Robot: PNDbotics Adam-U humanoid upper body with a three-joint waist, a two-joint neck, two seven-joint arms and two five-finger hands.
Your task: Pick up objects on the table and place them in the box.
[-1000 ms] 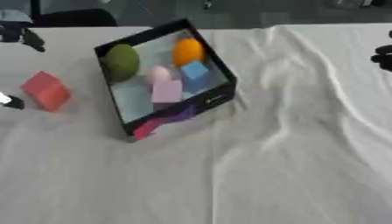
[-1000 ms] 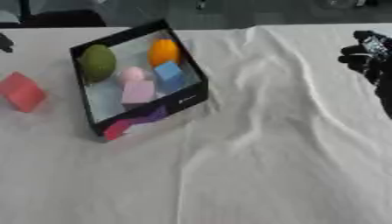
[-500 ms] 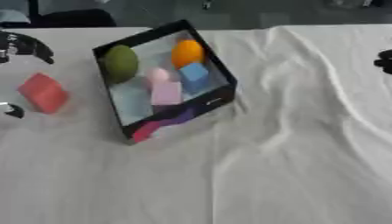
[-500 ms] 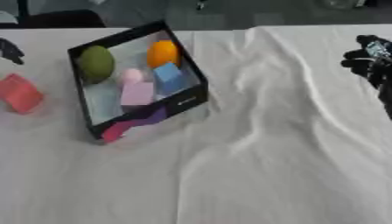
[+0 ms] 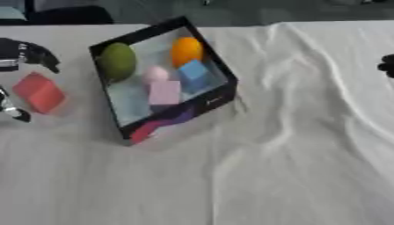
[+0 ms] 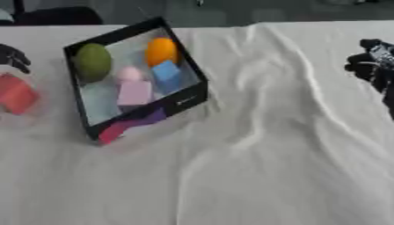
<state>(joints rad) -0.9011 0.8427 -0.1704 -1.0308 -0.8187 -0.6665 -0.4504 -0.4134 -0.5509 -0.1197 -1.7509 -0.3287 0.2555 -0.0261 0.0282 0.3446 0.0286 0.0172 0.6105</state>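
As left hand [image 5: 17,61] has closed in around red block [image 5: 38,92], fingers spread, not yet gripping; block on surface [image 5: 231,176] beside box [image 5: 219,72]. Right hand [image 6: 373,66] idle, fingers unclear.

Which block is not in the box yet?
The red block. It sits on the table left of the box, by the left hand, while the pink block and blue block are inside.

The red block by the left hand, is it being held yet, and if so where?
Not yet. The left hand straddles the red block, fingers above and below, with gaps on both sides. The right hand holds nothing.
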